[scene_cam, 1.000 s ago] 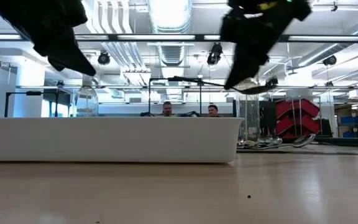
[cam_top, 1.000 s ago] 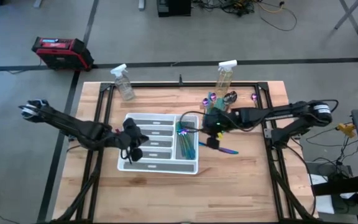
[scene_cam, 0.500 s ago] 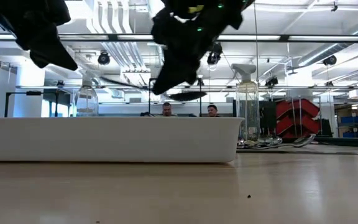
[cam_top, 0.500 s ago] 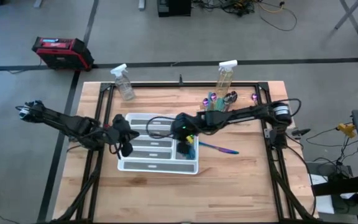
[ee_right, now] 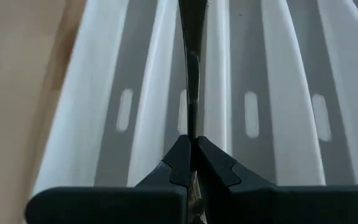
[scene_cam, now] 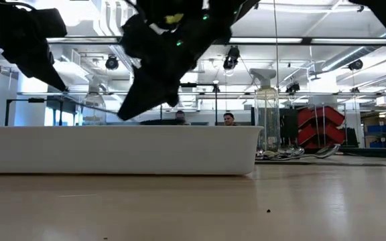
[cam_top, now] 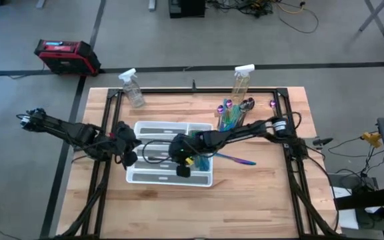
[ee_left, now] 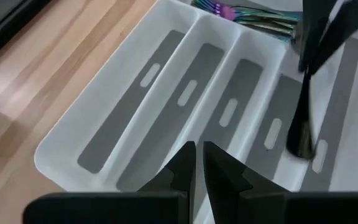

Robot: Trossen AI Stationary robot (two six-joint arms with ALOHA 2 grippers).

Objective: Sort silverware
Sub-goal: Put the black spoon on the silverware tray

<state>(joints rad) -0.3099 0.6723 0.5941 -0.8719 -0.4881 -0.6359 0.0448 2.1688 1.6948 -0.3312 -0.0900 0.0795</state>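
White tray, grey liners, iridescent cutlery on pale wood.

You see a white organizer tray with grey strips in its compartments, teal-purple silverware at the far right, a dark utensil in the black right gripper, and a red case on the grey floor.

Right arm: extended far across the table from the right side toward the left, forearm nearly level and low. Right gripper is at the front middle of the workspace, fingers pressed together on a thin dark utensil that projects straight ahead from the tips. In the low view the gripper hangs down from above, tilted toward the left.

Left arm: reaches in from the left edge, elbow outward, forearm angled toward the centre. Left gripper hovers just left of the right gripper, its fingers almost together with a narrow slit between them, nothing held.
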